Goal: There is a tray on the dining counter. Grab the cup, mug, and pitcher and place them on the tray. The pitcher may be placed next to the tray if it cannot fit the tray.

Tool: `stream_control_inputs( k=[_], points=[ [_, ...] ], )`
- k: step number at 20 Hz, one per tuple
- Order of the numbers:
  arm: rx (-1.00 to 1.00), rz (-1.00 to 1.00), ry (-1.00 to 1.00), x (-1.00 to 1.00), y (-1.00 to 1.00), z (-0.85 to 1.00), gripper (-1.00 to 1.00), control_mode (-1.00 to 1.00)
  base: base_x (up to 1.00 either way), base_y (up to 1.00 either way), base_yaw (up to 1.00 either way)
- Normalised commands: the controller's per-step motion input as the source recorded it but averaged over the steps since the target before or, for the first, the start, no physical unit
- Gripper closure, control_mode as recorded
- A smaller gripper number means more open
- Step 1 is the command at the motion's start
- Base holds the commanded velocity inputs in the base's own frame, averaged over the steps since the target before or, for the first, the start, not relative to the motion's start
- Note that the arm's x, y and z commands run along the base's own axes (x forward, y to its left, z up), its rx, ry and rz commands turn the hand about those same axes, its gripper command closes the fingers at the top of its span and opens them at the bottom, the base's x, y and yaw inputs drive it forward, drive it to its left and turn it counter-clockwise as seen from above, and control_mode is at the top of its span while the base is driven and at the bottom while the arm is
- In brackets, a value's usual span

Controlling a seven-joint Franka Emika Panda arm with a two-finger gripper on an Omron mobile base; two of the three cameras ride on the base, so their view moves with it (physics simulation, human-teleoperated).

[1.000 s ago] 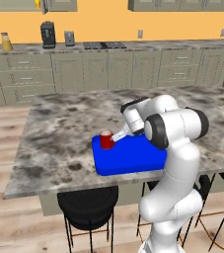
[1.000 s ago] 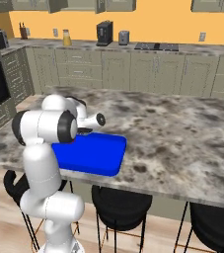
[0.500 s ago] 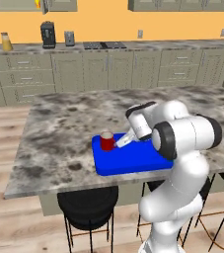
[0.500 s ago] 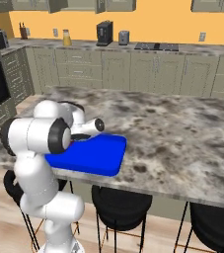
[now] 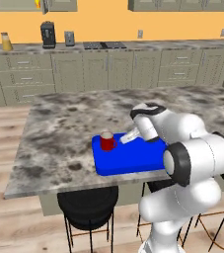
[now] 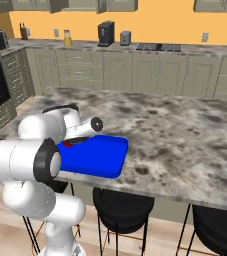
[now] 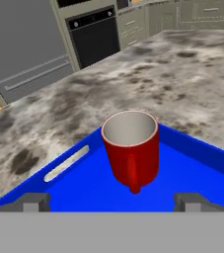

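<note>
A red mug stands upright on a bright blue tray, near the tray's corner at about ten o'clock in the left base view, and the tray lies at the near edge of the dining counter, a broad island with a mottled stone top. The gripper sits low over the tray just short of the mug, fingers spread wide with nothing between them; the mug stands free, its handle turned toward the hand. It looks small, rigid and light, with a smooth glazed wall that could slip, so the firmest hold would likely be across the body just below the rim. What may be the pitcher, too small to tell for certain, stands on the far back counter at eleven o'clock.
</note>
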Motion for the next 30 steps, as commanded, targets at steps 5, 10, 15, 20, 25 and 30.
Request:
stream_control_inputs(
  k=[5,10,15,20,25,30],
  points=[
    [-0.04,-0.14,0.01,-0.29,-0.15,0.37,-1.0,-1.0,0.0,0.0,0.0],
    [-0.05,-0.14,0.03,-0.42,-0.14,0.23,-1.0,-1.0,0.0,0.0,0.0],
    [-0.04,-0.18,0.04,-0.45,-0.08,0.24,-1.0,-1.0,0.0,0.0,0.0],
    [-0.04,-0.18,0.16,-0.1,-0.02,0.52,-1.0,-1.0,0.0,0.0,0.0],
    [-0.05,-0.16,0.16,-0.31,-0.01,0.58,-1.0,-1.0,0.0,0.0,0.0],
    [0.0,-0.05,0.09,-0.51,-0.11,0.31,-1.0,-1.0,0.0,0.0,0.0]
  ],
)
